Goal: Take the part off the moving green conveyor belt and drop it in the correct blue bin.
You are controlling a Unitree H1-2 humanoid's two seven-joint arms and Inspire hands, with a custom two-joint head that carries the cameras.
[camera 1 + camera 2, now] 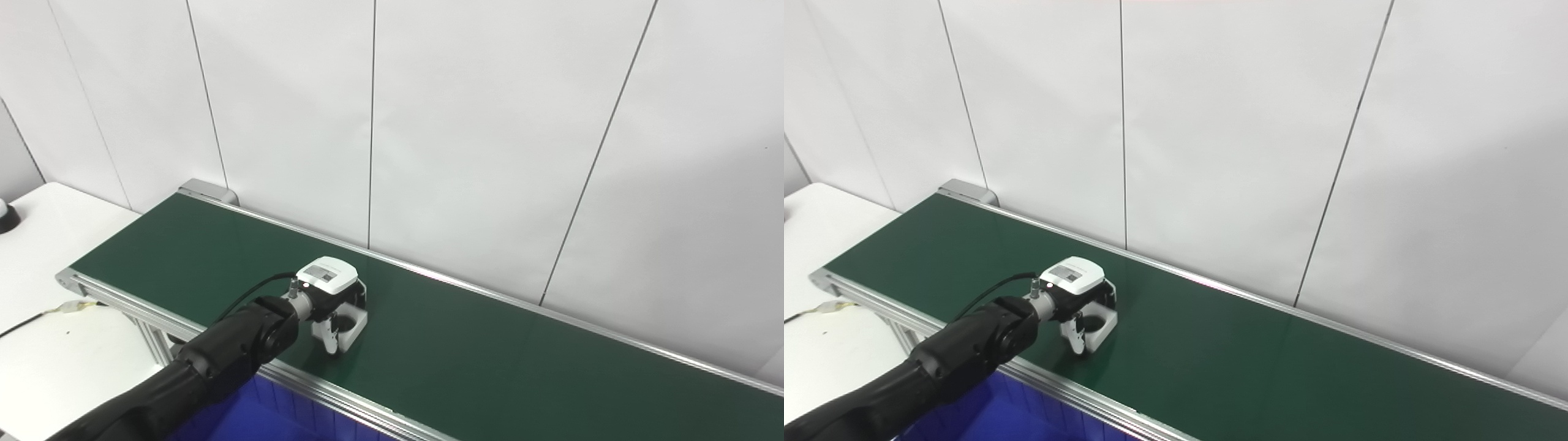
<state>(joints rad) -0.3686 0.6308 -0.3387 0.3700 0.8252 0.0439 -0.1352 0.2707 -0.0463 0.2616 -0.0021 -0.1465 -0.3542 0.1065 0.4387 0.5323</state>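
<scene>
A small white part [350, 326] with a round hole lies on the green conveyor belt [490, 355], near its front edge. My left hand [327, 288] reaches in from the bottom left and sits right over the part. Its dark fingers [360, 295] curl down on the part's far side and its pale thumb [328, 338] is at the near side, and the hand is closing around the part, which still touches the belt. The hand [1077, 288] and the part [1097, 324] also show in the right eye view. My right hand is not in view.
A blue bin [263, 416] stands below the belt's front rail [343, 398], under my left arm. A white table [43, 361] with a cable [67, 306] lies to the left. A white panelled wall [490, 153] runs close behind the belt.
</scene>
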